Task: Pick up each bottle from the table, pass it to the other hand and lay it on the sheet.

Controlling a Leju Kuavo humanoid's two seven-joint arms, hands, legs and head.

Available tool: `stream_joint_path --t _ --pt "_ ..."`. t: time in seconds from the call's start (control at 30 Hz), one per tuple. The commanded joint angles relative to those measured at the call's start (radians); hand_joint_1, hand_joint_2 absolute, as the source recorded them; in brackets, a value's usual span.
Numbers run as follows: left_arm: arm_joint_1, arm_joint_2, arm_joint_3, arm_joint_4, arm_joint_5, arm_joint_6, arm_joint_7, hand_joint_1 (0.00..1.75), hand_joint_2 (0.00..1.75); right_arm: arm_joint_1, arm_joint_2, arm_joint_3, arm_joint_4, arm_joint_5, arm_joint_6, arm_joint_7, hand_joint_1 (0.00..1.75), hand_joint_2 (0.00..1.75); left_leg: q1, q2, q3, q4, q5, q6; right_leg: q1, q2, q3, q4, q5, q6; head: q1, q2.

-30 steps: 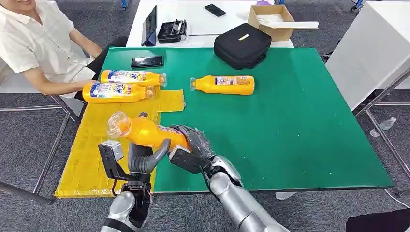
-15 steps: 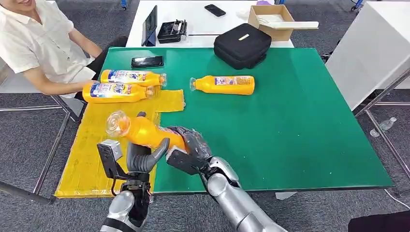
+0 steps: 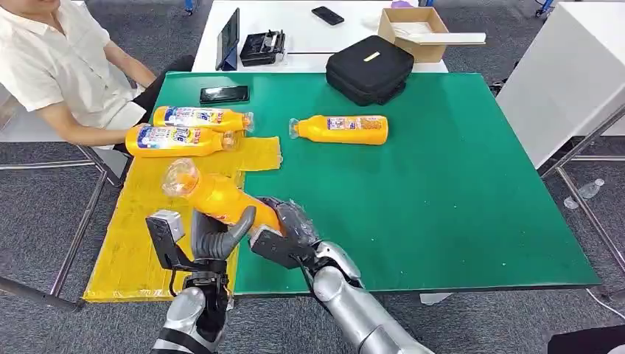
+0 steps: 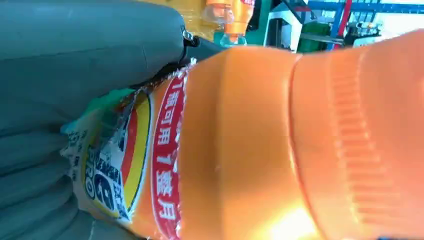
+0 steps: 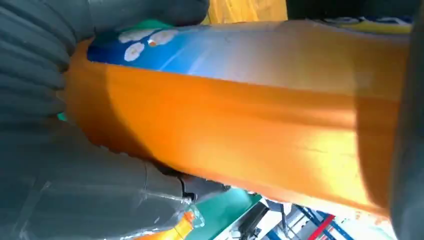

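While the handover is mid-air in the head view, the orange bottle (image 3: 217, 198) hangs tilted above the near edge of the table (image 3: 442, 199), right over the seam where the yellow sheet (image 3: 140, 228) meets the green; the right hand (image 3: 284, 230) is wrapped round its base end and the left hand (image 3: 217, 237) cups the body from underneath, clear cap pointing up and away toward the sheet; two bottles (image 3: 184, 129) already lie on the sheet's far end and one more bottle (image 3: 340, 128) waits out on the green; left wrist view is basically all bottle, with the grey thumb and ribbed cover pressed against the label (image 4: 127, 165), so that hand is gripping it; right wrist view, same deal, fingers closed around the orange body; my guess is smooth, stiff plastic, fairly light but slippery on the glossy label, so the straight mid-body looks the safest place to hold, not the tapering neck
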State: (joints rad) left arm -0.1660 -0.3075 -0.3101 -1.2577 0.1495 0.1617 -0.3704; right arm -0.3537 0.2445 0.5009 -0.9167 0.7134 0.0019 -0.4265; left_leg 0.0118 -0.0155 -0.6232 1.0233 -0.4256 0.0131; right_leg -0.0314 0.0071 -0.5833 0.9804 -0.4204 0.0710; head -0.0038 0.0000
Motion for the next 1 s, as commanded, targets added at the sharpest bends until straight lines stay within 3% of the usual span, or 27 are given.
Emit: stream_joint_path --t 0.03,0.2,0.4,0.57,0.6,0.63,0.77,0.9,0.97,1.0 --pt "-0.054 -0.042 0.033 -0.001 -0.014 -0.015 0.017 1.75 1.75 -0.002 0.0 0.021 -0.007 0.02 -0.003 0.021 0.0 1.75 0.001 0.0 0.005 0.001 -0.002 0.0 0.003 -0.003 0.006 0.0 -0.002 -0.006 0.0 0.0" --pt "-0.097 -0.042 0.033 0.017 -0.03 -0.02 0.025 1.75 1.75 -0.017 -0.005 0.013 0.013 0.041 -0.026 0.05 0.0 1.75 0.0 -0.001 -0.001 0.001 0.0 0.0 0.001 -0.003 0.0 0.001 -0.001 -0.002 0.0 0.0" --pt "-0.069 -0.036 0.103 -0.053 -0.376 -0.021 0.079 1.75 1.75 0.089 -0.029 -0.091 -0.049 0.094 -0.068 0.135 0.0 1.75 0.001 -0.002 0.001 0.0 0.0 0.0 0.001 -0.003 0.002 -0.001 -0.001 -0.002 0.0 0.0" --pt "-0.074 -0.042 0.139 -0.057 -0.431 -0.018 0.076 1.75 1.75 0.097 -0.029 -0.116 -0.047 0.116 -0.089 0.141 0.0 1.75 0.001 -0.002 0.002 0.0 -0.001 0.0 0.002 -0.004 0.003 -0.001 -0.002 -0.003 0.0 0.0" --pt "-0.082 -0.038 0.152 -0.062 -0.49 -0.001 0.068 1.75 1.75 0.099 -0.027 -0.133 -0.047 0.136 -0.111 0.147 0.0 1.75 0.001 -0.003 0.001 0.0 0.0 0.0 0.001 -0.004 0.003 -0.001 -0.001 -0.003 0.0 0.0" --pt "-0.145 -0.034 0.262 -0.127 -0.952 0.053 0.062 1.75 1.75 0.069 0.018 -0.227 -0.116 0.279 -0.186 0.175 0.0 1.75 0.0 -0.002 0.001 0.0 0.0 0.0 0.001 -0.003 0.002 -0.001 -0.001 -0.002 0.0 0.0" --pt "-0.145 -0.042 0.273 -0.122 -0.961 0.045 0.054 1.75 1.75 0.067 0.024 -0.233 -0.117 0.285 -0.178 0.176 0.0 1.75 0.001 0.001 -0.002 0.002 0.0 -0.001 0.001 0.0 -0.002 0.002 0.0 -0.003 0.0 0.0" --pt "-0.2 0.049 0.255 0.003 -1.382 0.201 0.139 1.75 1.75 0.084 0.033 -0.242 -0.151 0.318 -0.268 0.125 0.0 1.75 0.0 0.001 0.0 0.0 0.0 -0.001 0.001 0.0 0.0 0.001 0.0 -0.002 0.0 0.0" --pt "-0.219 0.069 0.267 0.042 -1.432 0.245 0.122 1.75 1.75 0.13 0.033 -0.251 -0.234 0.335 -0.307 0.123 0.0 1.75 0.0 0.0 0.001 0.0 0.001 -0.001 0.001 -0.001 0.001 0.001 0.0 -0.003 0.0 0.0" --pt "-0.217 0.073 0.277 0.035 -1.443 0.238 0.13 1.75 1.75 0.174 0.028 -0.248 -0.315 0.308 -0.355 0.06 0.0 1.75 0.0 -0.002 0.001 -0.001 0.001 -0.001 0.001 -0.003 0.001 0.001 -0.001 -0.003 0.0 0.0"
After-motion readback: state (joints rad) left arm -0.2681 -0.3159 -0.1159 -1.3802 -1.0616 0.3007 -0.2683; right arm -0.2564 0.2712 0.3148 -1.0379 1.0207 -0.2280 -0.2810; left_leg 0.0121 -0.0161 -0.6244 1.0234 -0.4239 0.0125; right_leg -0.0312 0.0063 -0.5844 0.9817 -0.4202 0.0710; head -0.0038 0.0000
